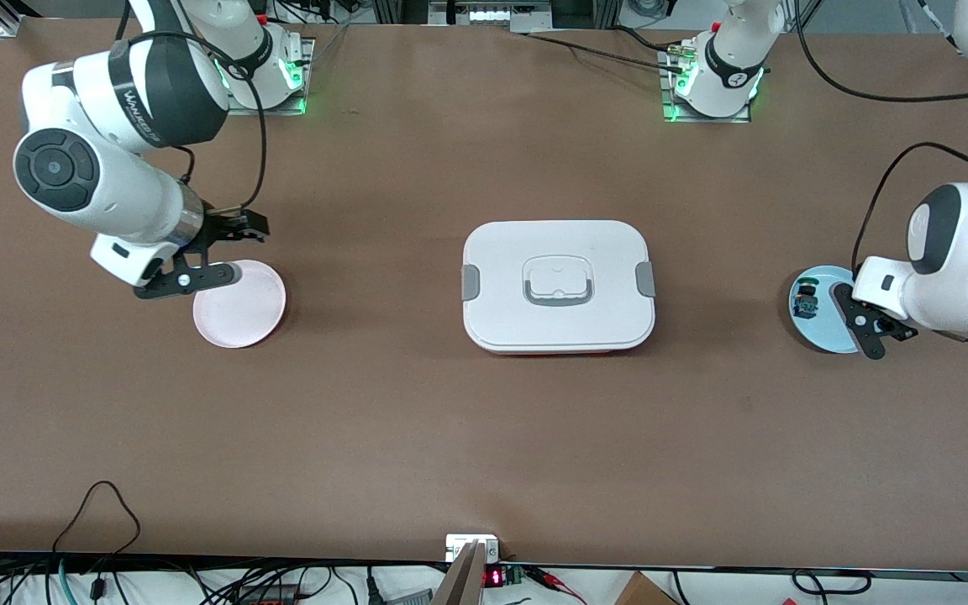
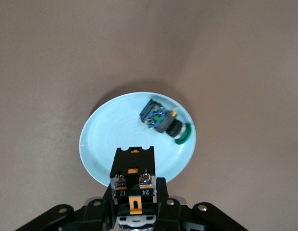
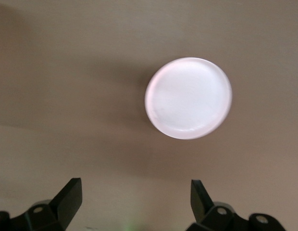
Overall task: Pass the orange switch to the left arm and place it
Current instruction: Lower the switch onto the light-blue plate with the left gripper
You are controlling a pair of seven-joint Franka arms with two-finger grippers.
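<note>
Surface: wide brown flat surface (image 1: 417,420), mostly bare, with much open room nearer the front camera and toward the bases.
Box: large white rounded plastic box (image 1: 558,286) with grey side latches, at the middle of the surface, right between the two plates.
Right arm: white arm with black joints, moving at its own end of the surface.
Pink plate: round pale pink plate (image 1: 239,304), nothing on it, at the right arm's end.
Blue plate: round light blue plate (image 2: 137,136), at the left arm's end; a small switch with green cap (image 2: 164,121) lies on it.
Right tool: black two-finger right tool (image 3: 134,199), fingers wide apart, holding nothing, up over the surface beside the pink plate.
Left tool: left tool (image 2: 134,204), over the blue plate, fingers clamped on the orange switch.
Orange switch: small black push-button orange switch (image 2: 133,177) with orange marks, lifted off the plate in the left tool.
Risk, box: a straight low path toward the right arm passes over the box; the switch or the tool may hit the lid.
Risk, grip: the switch is tiny; at the handover it may slip and fall.
Free room: go high over the box, or around it.
</note>
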